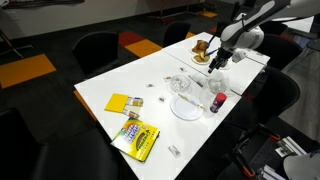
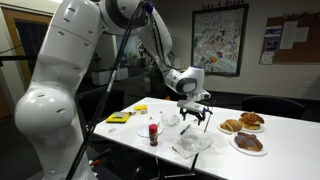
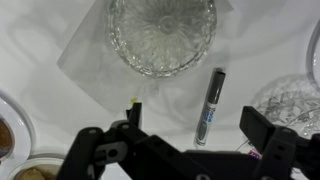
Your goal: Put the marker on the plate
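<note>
The marker is dark with a silvery label. It lies flat on the white table, below a cut-glass bowl. My gripper is open and hovers over the marker, one finger on each side, not touching it. In both exterior views the gripper hangs over the middle of the table. The plain white plate lies nearer the table's edge, next to the small red can. The plate is apart from the gripper and a thin stick lies across it. I can pick out the marker in the second exterior view.
A second glass piece lies right of the marker. Dishes of brown food stand at the table's end. A yellow packet and yellow pad lie at the other end. Dark chairs surround the table.
</note>
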`<state>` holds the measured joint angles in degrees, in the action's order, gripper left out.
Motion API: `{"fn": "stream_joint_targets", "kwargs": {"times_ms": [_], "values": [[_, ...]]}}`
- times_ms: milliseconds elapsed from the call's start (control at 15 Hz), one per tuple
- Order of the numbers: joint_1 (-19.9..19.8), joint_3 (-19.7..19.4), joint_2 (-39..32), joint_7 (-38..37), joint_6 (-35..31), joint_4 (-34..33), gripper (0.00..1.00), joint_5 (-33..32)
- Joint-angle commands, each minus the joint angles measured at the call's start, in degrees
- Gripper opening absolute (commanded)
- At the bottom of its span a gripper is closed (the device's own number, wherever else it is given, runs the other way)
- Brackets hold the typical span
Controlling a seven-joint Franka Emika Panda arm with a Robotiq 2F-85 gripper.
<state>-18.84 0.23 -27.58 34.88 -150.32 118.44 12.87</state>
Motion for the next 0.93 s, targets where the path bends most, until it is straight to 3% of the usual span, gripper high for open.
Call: {"fn": "stream_joint_targets", "kwargs": {"times_ms": [0, 267, 400, 867], "values": [[-2.4, 2.8, -4.6, 3.9, 2.4, -6.0, 1.00, -0.1], [-4.7, 8.8, -8.0, 10.8, 1.4, -8.9, 1.00, 3.4], [-3.6, 9.5, -9.5, 11.2, 2.6, -10.0, 1.00, 2.8], [2.2, 4.2, -12.9, 2.3, 5.7, -12.3, 1.00, -5.2]]}}
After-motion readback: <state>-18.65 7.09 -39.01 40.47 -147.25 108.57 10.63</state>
